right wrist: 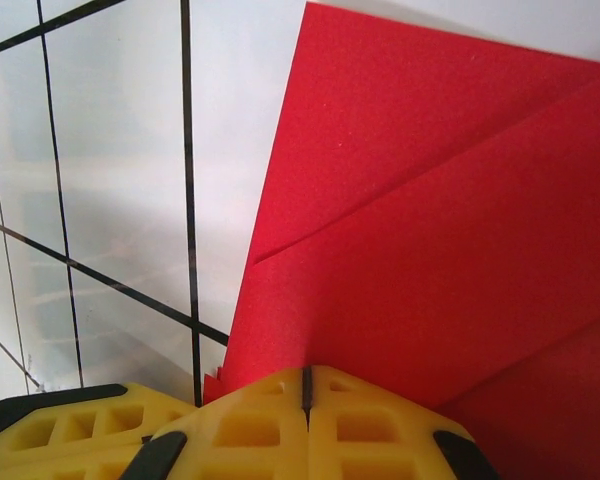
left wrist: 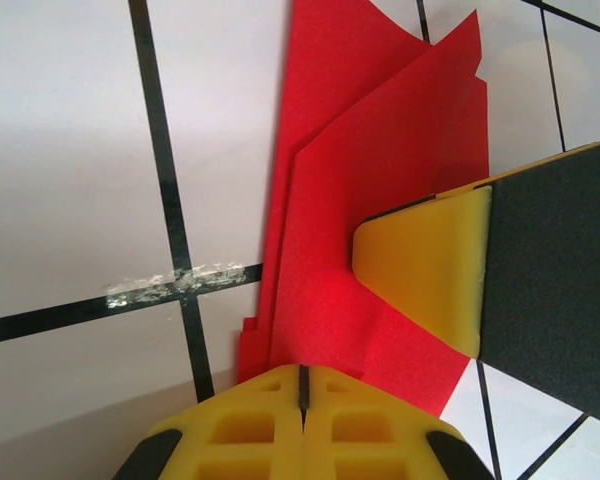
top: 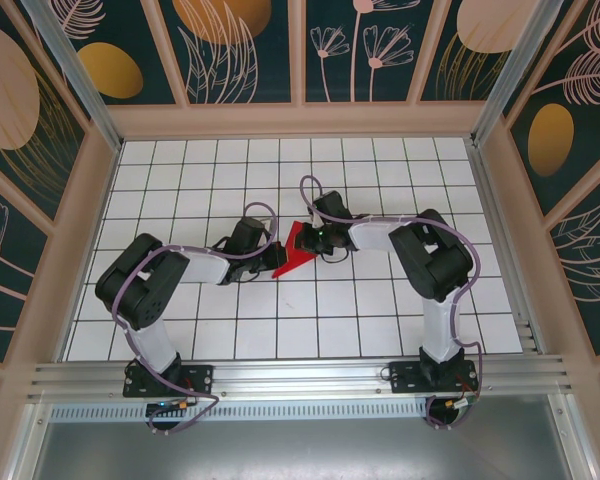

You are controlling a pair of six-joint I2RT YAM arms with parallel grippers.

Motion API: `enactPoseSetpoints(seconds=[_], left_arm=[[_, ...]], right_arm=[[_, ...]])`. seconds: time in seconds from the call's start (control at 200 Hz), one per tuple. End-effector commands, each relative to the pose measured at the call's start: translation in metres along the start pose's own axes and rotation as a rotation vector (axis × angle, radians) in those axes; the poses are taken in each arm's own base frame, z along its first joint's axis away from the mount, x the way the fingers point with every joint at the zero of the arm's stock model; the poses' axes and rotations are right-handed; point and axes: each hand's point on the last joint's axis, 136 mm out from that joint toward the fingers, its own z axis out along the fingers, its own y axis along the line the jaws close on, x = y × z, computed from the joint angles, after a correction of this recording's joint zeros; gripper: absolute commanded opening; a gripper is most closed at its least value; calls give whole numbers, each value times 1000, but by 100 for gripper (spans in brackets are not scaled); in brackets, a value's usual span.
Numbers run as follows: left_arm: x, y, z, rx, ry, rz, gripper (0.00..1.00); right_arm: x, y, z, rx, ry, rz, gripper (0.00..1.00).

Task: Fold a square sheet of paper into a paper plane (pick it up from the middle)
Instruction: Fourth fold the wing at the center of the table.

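Evidently mid-fold; left gripper (left wrist: 302, 378) and right gripper (right wrist: 305, 382) both sat closed against the square sheet of paper (top: 295, 252); next probably needed a sharper crease.

Folded bright red paper sheet (top: 294, 251) sits near the centre of the white grid-tiled table (top: 380, 330). Black left gripper (top: 271, 253) and black right gripper (top: 314, 238) flank it closely on opposite sides.

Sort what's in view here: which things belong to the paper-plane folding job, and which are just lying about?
Belongs to the job:
- red paper, partly folded into layers
- left gripper, shut, tips at the paper
- right gripper, shut, tips at the paper

Just surroundings:
- white grid table
- scuffed patch on a grid line
- patterned walls
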Motion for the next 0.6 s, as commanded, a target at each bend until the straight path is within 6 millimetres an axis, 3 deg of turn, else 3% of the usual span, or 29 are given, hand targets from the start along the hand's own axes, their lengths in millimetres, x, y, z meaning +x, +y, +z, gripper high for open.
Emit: enactPoseSetpoints(seconds=[0.0, 0.115, 0.23, 0.595], left_arm=[[5, 16, -10, -88, 33, -7, 7], [-13, -13, -23, -4, -8, 16, 17], [-17, -31, -29, 70, -5, 19, 21], [-2, -35, -18, 104, 74, 9, 14]], right_arm=[[16, -30, 15, 89, 49, 47, 4], [21, -41, 17, 124, 63, 57, 4], [24, -46, 18, 143, 66, 65, 4], [28, -52, 23, 157, 84, 82, 4]])
